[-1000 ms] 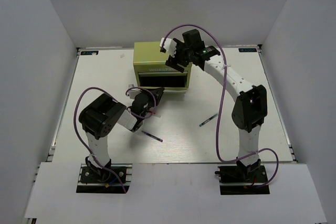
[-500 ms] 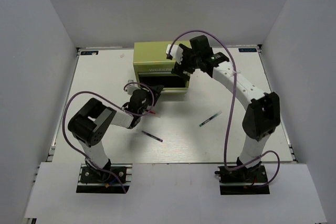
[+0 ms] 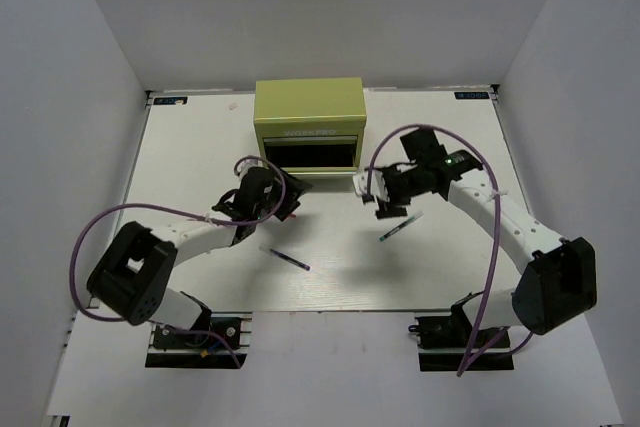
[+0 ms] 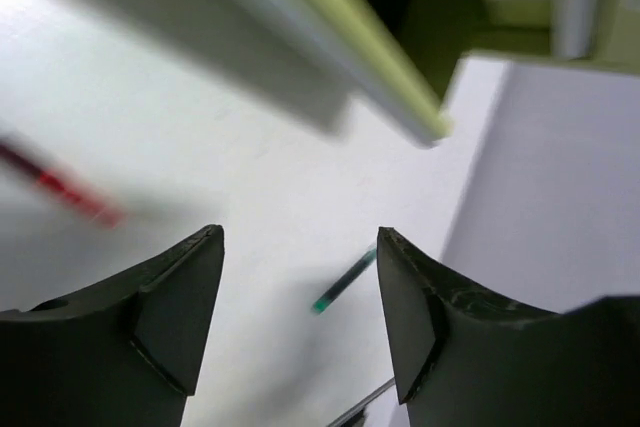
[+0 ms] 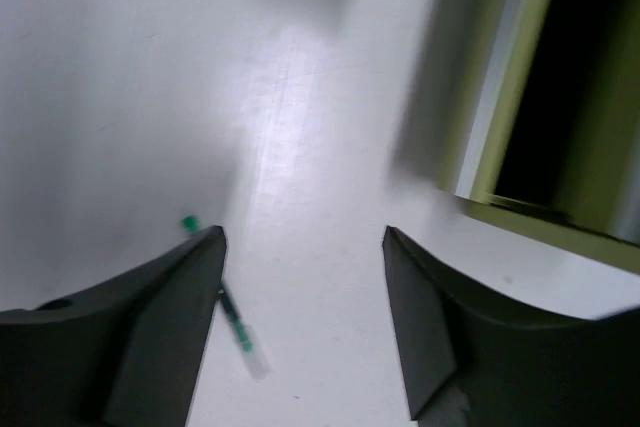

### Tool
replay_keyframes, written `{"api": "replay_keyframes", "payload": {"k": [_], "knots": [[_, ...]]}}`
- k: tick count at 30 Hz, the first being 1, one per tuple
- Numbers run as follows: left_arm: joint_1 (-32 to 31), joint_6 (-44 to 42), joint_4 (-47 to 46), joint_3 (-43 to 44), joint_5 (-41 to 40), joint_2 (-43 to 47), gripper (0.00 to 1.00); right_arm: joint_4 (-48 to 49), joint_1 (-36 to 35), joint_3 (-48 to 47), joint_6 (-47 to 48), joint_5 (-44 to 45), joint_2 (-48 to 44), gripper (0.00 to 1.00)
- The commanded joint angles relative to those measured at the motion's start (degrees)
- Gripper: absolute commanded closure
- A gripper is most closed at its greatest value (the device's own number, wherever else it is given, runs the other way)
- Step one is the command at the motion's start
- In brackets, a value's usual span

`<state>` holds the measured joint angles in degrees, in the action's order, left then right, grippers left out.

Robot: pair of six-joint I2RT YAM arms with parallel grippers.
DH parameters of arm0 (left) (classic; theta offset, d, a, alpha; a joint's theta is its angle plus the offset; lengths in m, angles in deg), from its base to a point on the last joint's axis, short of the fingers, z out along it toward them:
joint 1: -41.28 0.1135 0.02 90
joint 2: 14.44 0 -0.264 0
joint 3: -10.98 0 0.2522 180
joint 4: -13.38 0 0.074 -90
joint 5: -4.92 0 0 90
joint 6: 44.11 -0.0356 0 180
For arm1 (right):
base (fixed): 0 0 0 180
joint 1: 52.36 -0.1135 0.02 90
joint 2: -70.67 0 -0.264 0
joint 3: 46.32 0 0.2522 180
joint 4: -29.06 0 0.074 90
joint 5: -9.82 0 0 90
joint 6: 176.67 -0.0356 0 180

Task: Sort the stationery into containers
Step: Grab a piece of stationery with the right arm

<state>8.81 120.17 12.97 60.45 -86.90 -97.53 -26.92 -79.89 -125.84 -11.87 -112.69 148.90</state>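
The olive-green chest stands at the back of the table, its dark front opening facing me. My left gripper is open and empty, low over the table just in front of the chest's left half. Its wrist view shows a blurred red pen on the left, the green pen lying far off between the fingers, and the chest's edge. My right gripper is open and empty right of the chest's front, above the green pen, which also shows beside its left finger. A purple pen lies in front.
The white table is ringed by white walls on three sides. The chest's lower front corner shows at the right of the right wrist view. The arms' purple cables loop above the table.
My right gripper has come away from the chest's top front and down a little, above the green pen. My left arm has stretched out, its gripper staying near the chest's lower left.
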Motion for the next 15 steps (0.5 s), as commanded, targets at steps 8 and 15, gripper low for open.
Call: {"api": "replay_keyframes", "payload": {"k": [8, 15], "knots": [[0.6, -4.1, 40.8, 3.1, -6.9, 16.8, 0.09, -10.4, 2.6, 11.4, 23.5, 2.5, 3.1, 0.34], [0.6, -3.1, 41.4, 0.1, -6.4, 20.2, 0.03, -5.3, 3.3, 12.7, 24.0, 8.0, 8.2, 0.33]]}}
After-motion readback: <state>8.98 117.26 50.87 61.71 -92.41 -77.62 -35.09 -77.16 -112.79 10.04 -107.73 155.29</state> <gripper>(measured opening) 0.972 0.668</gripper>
